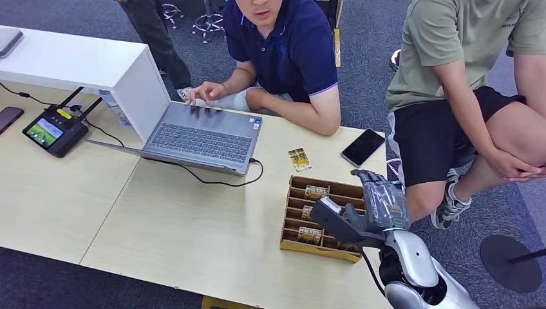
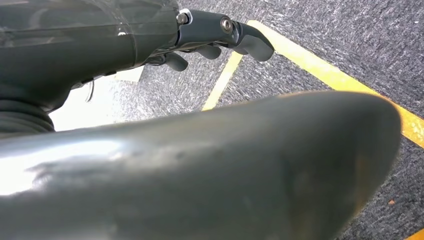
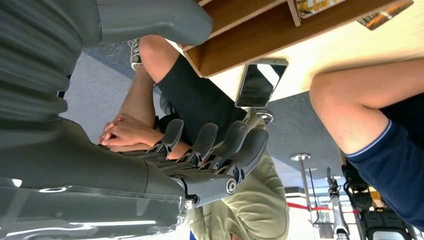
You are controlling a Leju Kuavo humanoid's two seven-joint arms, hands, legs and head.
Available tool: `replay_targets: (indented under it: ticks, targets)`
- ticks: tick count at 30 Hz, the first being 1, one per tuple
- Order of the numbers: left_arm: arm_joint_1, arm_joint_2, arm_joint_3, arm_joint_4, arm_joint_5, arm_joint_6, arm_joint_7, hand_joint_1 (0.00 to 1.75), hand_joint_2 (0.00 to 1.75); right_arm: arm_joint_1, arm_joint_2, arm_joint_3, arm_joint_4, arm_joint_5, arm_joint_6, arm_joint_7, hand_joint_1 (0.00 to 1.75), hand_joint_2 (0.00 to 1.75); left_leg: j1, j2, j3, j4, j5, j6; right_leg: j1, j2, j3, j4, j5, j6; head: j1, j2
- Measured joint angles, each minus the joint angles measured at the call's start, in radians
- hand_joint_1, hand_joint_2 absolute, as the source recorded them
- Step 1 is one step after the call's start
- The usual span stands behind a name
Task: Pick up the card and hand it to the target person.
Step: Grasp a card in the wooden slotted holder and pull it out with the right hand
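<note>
At about five o'clock in the head view, the robot's silver-armed right hand point(image 1: 373, 209) is raised over the right end of the brown slotted cardboard card box point(image 1: 293, 235), its thumb reaching across the slots toward nine o'clock. Nothing is held; the fingers point(image 3: 220, 145) are seen loosely spread and lightly bent in the right wrist view, a posture judged suited to a reach into the box. The left hand point(image 2: 220, 37) hangs over grey carpet marked with yellow tape, its fingers held open, nearly straight, on nothing.

Small printed cards point(image 1: 315, 192) are stood in the box's slots, presumably so that an edge can be pinched. One further gold-patterned card point(image 1: 299, 158) lies flat on the pale wooden table point(image 1: 193, 225), just beyond the box at twelve o'clock from it. A black smartphone point(image 1: 364, 147) lies toward one o'clock, near the table edge.

Farther back, an open grey laptop point(image 1: 203, 136) is tended by a person in a navy polo shirt point(image 1: 283, 45). A person in an olive T-shirt point(image 1: 451, 38) is seated at two o'clock, hands clasped; which is the target cannot be told.
</note>
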Motion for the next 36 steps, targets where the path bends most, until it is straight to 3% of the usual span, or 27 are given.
replay_targets:
  ticks: [17, 24, 36]
  targets:
    - [0.0, 0.0, 0.0, 0.001, 0.017, 0.01, 0.008, 0.0, 0.0, 0.072, -0.02, -0.023, 0.0, 0.004, 0.021, 0.0, 0.67, 1.75, 0.0, 0.0, 0.0, 0.0, 0.0, 0.0, 0.0, 0.0, 0.0, 0.0, 0.0, 0.0, 0.0, 0.0]
    - [0.0, 0.0, 0.0, 0.003, 0.017, 0.01, 0.008, 0.0, 0.0, 0.084, -0.021, -0.031, 0.0, -0.005, 0.022, 0.0, 0.84, 1.75, 0.0, 0.0, 0.0, 0.0, 0.0, 0.0, 0.0, 0.001, 0.0, 0.0, 0.0, 0.0, 0.0, 0.0]
    - [0.0, 0.0, 0.0, 0.003, 0.017, 0.01, 0.007, 0.0, 0.0, 0.085, -0.021, -0.032, 0.0, -0.008, 0.025, 0.0, 0.81, 1.75, 0.0, 0.0, 0.0, 0.0, 0.0, 0.0, 0.0, 0.0, 0.0, 0.0, 0.0, 0.0, 0.0, 0.0]
